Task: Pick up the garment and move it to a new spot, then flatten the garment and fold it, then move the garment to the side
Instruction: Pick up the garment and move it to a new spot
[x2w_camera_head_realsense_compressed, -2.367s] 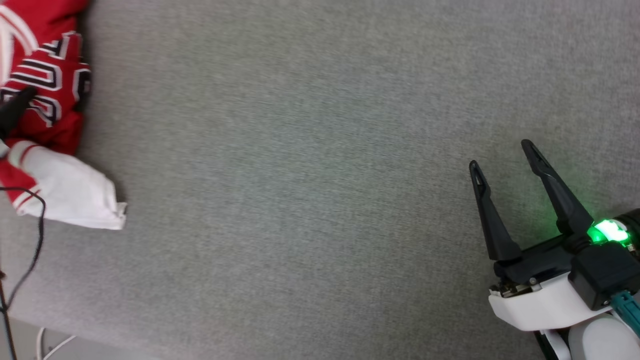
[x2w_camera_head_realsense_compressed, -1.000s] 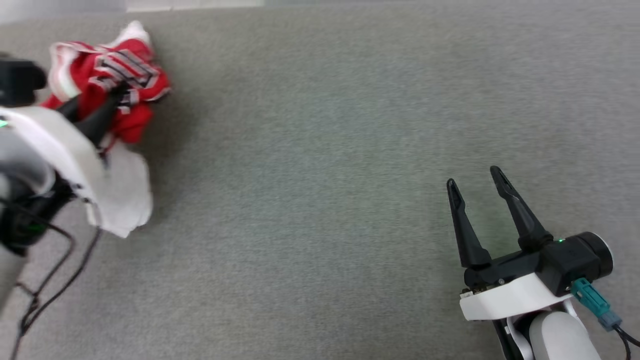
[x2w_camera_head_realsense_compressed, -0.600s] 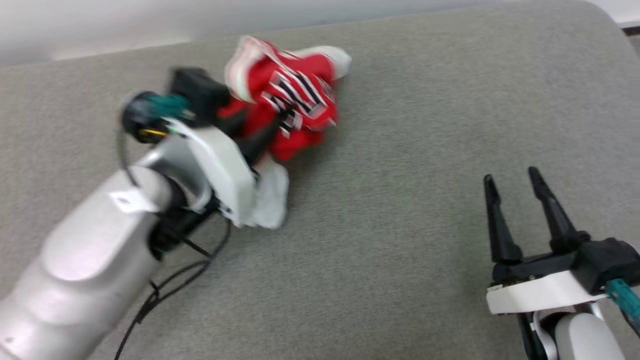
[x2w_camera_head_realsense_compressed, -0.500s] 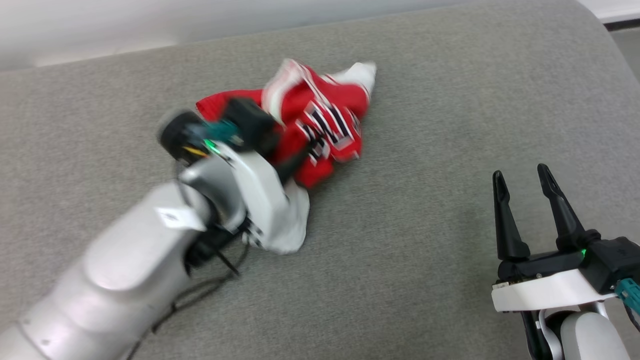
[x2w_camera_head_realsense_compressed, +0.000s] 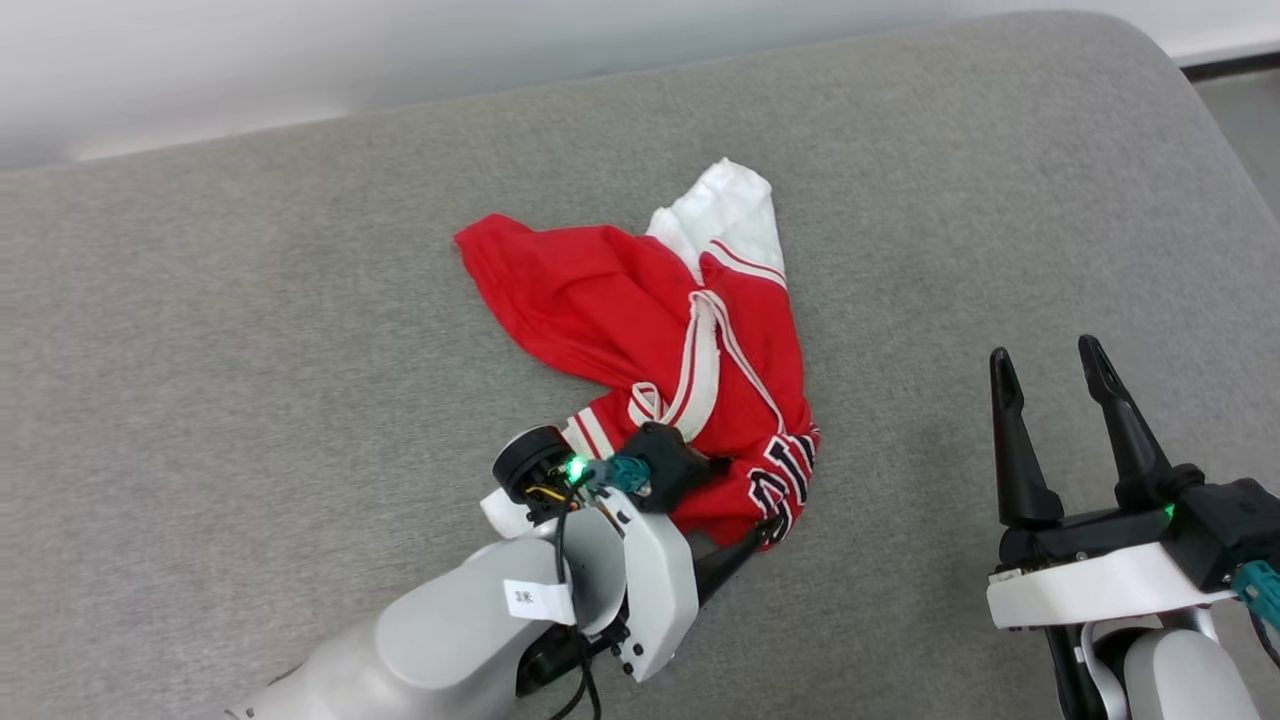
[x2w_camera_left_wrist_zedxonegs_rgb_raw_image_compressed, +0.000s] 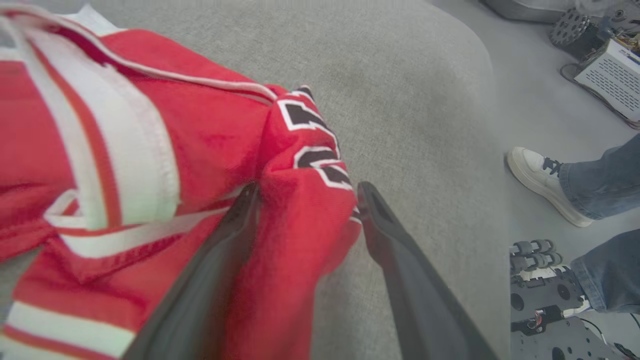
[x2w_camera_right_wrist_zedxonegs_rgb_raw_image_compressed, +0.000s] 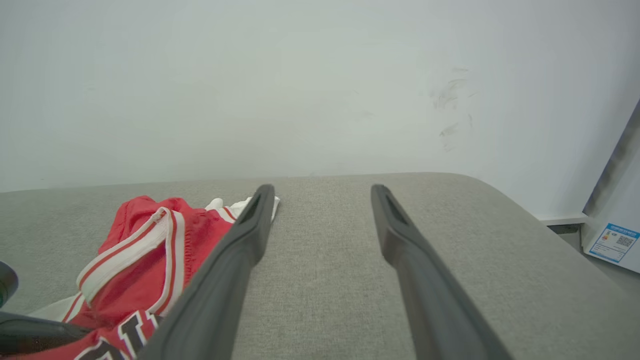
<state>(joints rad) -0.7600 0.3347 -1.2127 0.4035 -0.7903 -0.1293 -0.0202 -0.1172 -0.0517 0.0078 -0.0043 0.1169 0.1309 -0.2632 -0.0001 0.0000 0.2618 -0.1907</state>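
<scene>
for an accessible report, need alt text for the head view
A crumpled red jersey with a white sleeve, striped trim and black lettering lies on a grey fabric surface. The robot's left hand is open at the jersey's near edge; the right hand is open off to the right, clear of it.
</scene>
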